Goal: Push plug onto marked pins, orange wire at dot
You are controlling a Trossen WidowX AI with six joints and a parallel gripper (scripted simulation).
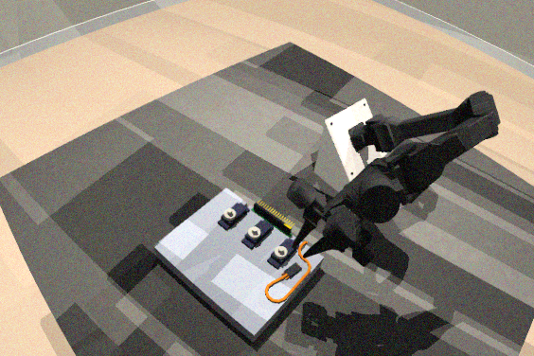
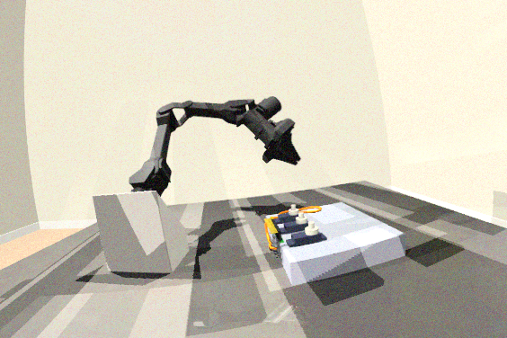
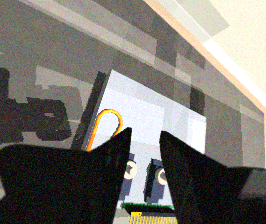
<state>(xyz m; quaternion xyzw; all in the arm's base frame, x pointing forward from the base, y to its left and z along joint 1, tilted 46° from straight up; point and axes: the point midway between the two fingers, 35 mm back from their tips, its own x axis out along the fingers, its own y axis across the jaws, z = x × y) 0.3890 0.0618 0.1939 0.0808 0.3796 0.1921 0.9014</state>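
Observation:
The dark plug (image 1: 293,270) lies on the pale holder (image 1: 189,262) (image 2: 343,255) (image 3: 141,112), beside the right-hand servo (image 1: 281,253). Its orange lead (image 1: 310,271) (image 2: 312,208) (image 3: 105,111) loops over the holder's edge. The plug is hidden in the wrist view. The pin row (image 1: 275,214) (image 3: 159,220) runs along one edge of the holder, with a yellow band (image 1: 289,225) (image 2: 271,226) (image 3: 136,215) at the end nearer the lead. The dot is too small to tell. My gripper (image 1: 299,252) (image 2: 297,163) (image 3: 145,134) hangs well above the holder, pointing down at a slant, partly open and empty.
Two more servos (image 1: 256,234) (image 1: 230,214) sit in the holder, with pale round horns standing up. The arm's base stands on a pale angled block (image 1: 342,136) (image 2: 135,235) beyond the pin side. Patchy shadows cross the dark table top (image 1: 118,191).

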